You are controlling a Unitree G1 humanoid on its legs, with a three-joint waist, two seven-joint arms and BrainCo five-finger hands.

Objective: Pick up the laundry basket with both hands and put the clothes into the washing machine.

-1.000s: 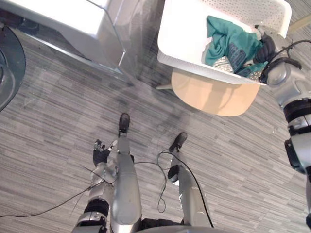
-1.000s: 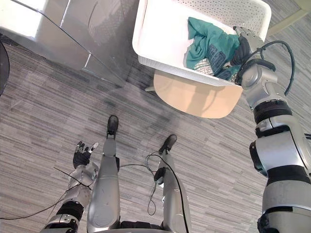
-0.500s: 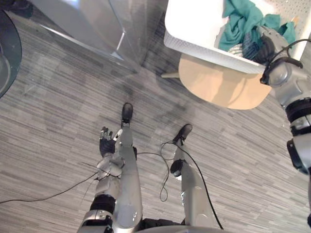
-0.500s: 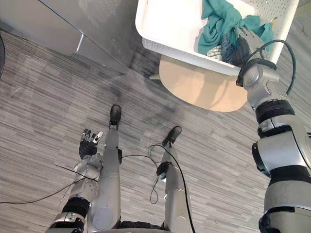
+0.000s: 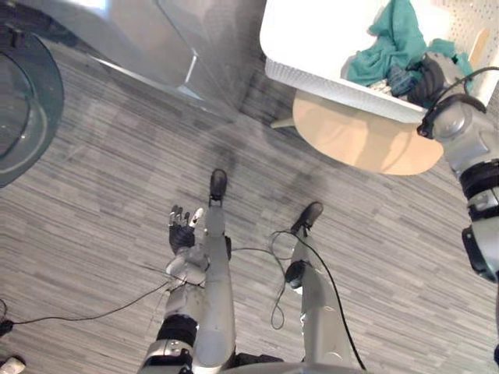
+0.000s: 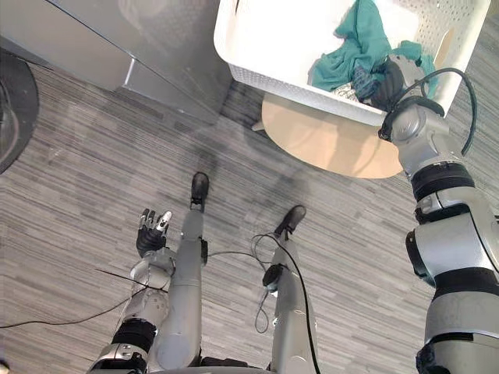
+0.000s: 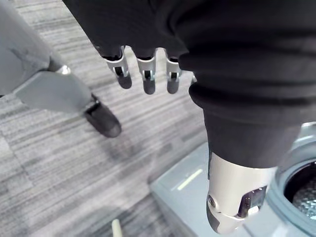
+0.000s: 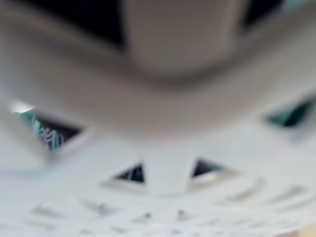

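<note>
Task object: the white perforated plastic laundry basket (image 6: 265, 78) stands on a round light wooden stool (image 6: 327, 144), with the crumpled teal clothes (image 6: 355, 51) heaped at the end nearest the right hand (image 6: 387, 80).

Right hand: it sits at the basket's near rim, against the clothes. Its wrist view has the perforated wall pressed right up to it. Whether it has a grip on the rim cannot be told.

Left hand (image 5: 182, 231): low at the robot's side, fingers (image 7: 148, 79) straight and spread, holding nothing. The basket lies well apart from it, forward and across toward the right arm's side.

Governing relation: the basket's long axis runs crosswise, from the right hand's end to a free end. That free end is the nearer to the left hand, though out of its present reach. A two-handed lift, in my judgement, requires the left hand to travel forward to it.

The grey washing machine (image 6: 117, 31) stands forward of the left hand, its round glass door (image 5: 23, 109) swung open.
</note>
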